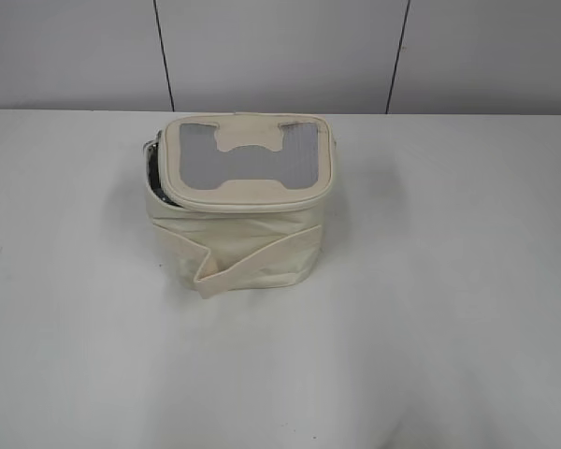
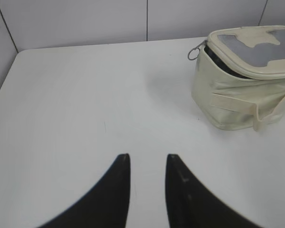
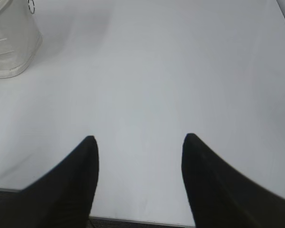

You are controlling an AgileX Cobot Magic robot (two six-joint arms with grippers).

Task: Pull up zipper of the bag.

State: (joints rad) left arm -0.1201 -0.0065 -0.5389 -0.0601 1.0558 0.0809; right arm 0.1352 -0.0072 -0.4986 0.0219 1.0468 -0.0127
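Right now I have both claws hanging over bare white tabletop (image 1: pixel 467 309), neither touching anything. My left claw (image 2: pixel 147 156) has its two dark fingers a narrow gap apart, nothing between them; the bag (image 2: pixel 242 80) sits ahead of it and off to its right, well apart. From that wrist I see the lid lifted along the side facing the claw, a dark slit under the rim where the zipper (image 2: pixel 228 66) is undone, and a silver ring pull (image 2: pixel 194 53) sticking out at the lid's far left corner. My right claw (image 3: pixel 140 137) has its fingers spread wide with only tabletop between them; the bag (image 3: pixel 12 42) is ahead and far to its left, only a corner of it in frame, with a second ring pull (image 3: pixel 32 6) at the top edge. From the exterior camera the bag (image 1: pixel 238 201) stands upright, its grey lid panel (image 1: pixel 243 159) on top and a cream strap (image 1: pixel 248 257) across its front, the gap showing at its left side.
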